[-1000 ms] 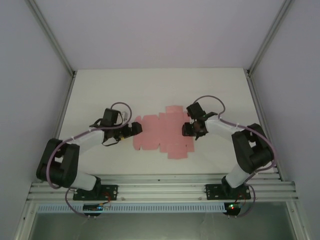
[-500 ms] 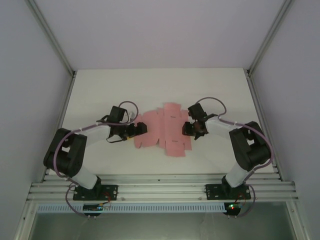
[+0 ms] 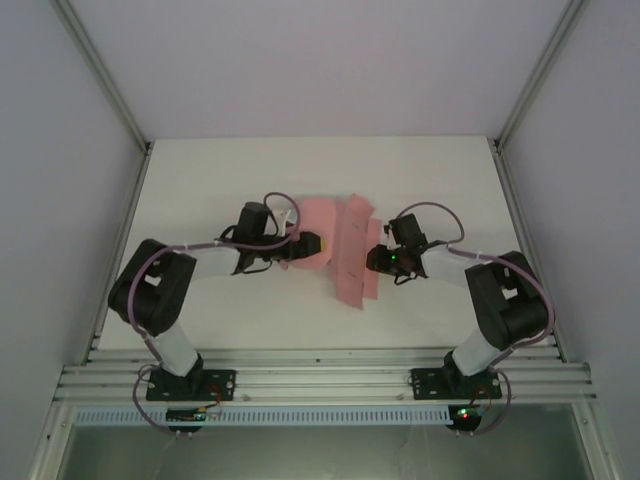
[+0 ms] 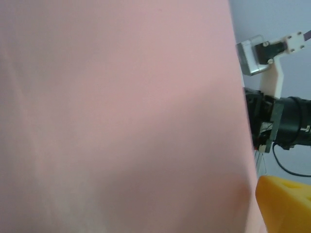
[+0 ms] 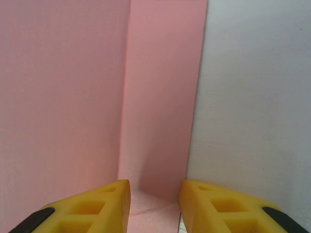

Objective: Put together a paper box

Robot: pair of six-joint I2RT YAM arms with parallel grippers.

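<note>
Whereas a second ago the paper box [image 3: 345,250] is a flat sheet near the middle of the tabletop [image 3: 200,190], its panels now stand up in folds, so I judge the creasing is under way but no box is formed yet. Both arms stretch low toward the centre. The left gripper [image 3: 312,243] is spread wide, close against the card. The right gripper [image 3: 374,260] is narrowed, with a flap lying between its fingers [image 5: 107,204], apparently not pinched.
</note>
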